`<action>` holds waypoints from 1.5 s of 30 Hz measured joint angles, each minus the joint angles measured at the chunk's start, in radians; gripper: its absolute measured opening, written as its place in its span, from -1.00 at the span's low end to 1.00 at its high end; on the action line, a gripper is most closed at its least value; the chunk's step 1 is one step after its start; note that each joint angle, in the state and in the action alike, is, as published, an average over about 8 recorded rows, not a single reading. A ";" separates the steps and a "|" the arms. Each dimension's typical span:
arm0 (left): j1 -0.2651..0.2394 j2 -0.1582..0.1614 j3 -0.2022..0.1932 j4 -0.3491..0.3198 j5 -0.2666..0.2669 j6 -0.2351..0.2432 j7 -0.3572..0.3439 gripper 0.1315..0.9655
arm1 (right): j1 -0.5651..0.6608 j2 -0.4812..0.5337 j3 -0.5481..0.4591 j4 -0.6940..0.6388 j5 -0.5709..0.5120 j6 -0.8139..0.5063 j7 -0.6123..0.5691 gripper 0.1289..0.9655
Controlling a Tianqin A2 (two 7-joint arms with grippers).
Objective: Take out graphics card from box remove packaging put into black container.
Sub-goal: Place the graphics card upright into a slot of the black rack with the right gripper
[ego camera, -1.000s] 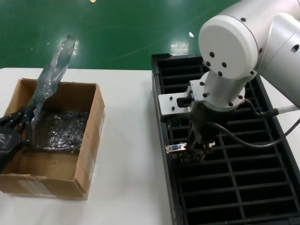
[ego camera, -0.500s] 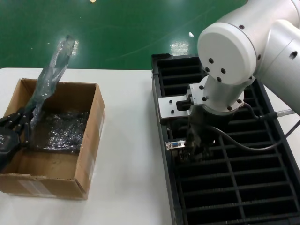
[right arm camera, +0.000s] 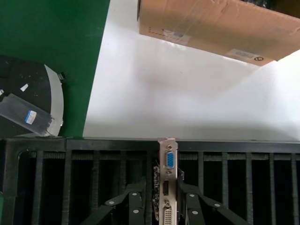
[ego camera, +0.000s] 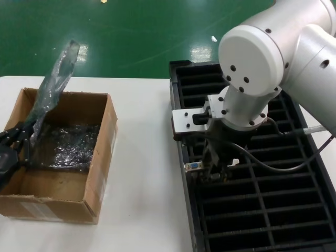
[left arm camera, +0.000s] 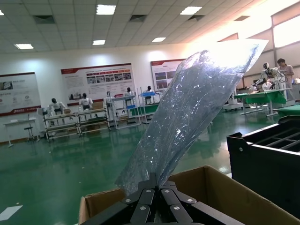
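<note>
Toward the right of the head view, the black container (ego camera: 262, 210) sits on the white tabletop (ego camera: 149, 173), its two columns of narrow slots mostly dark and bare. The right pincer (ego camera: 216, 167) hangs over the container's left column, closing around the graphics card (ego camera: 202, 167), which stands on edge in a slot near the left wall. In the right wrist view the card's silver bracket (right arm camera: 167, 187) with its blue port sits between the black fingers (right arm camera: 135, 206), right at the container's rim.

At lower left of the head view stands the brown box (ego camera: 63, 157), open-topped, with crinkly shiny plastic lying on its floor. The left pincer (ego camera: 21, 137) is at the box's left wall, gripping the lower end of the packaging (ego camera: 52, 86), which rises tilted above the box toward the upper left of the frame. The left wrist view shows the bag (left arm camera: 192, 108) pinched between the fingers (left arm camera: 150, 201).
</note>
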 joint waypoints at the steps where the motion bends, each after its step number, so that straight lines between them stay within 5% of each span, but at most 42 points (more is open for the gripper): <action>1: 0.001 0.000 -0.001 0.000 0.000 0.000 0.000 -0.98 | -0.002 -0.001 0.001 0.000 -0.001 0.000 0.000 -0.59; 10: 0.006 -0.006 -0.004 0.001 -0.003 -0.002 0.000 -0.98 | -0.026 -0.012 0.018 -0.002 -0.025 0.004 -0.004 -0.81; 45: 0.015 -0.003 0.005 -0.023 0.007 -0.010 0.000 -0.98 | -0.134 0.075 0.136 -0.017 -0.116 0.097 -0.080 -0.86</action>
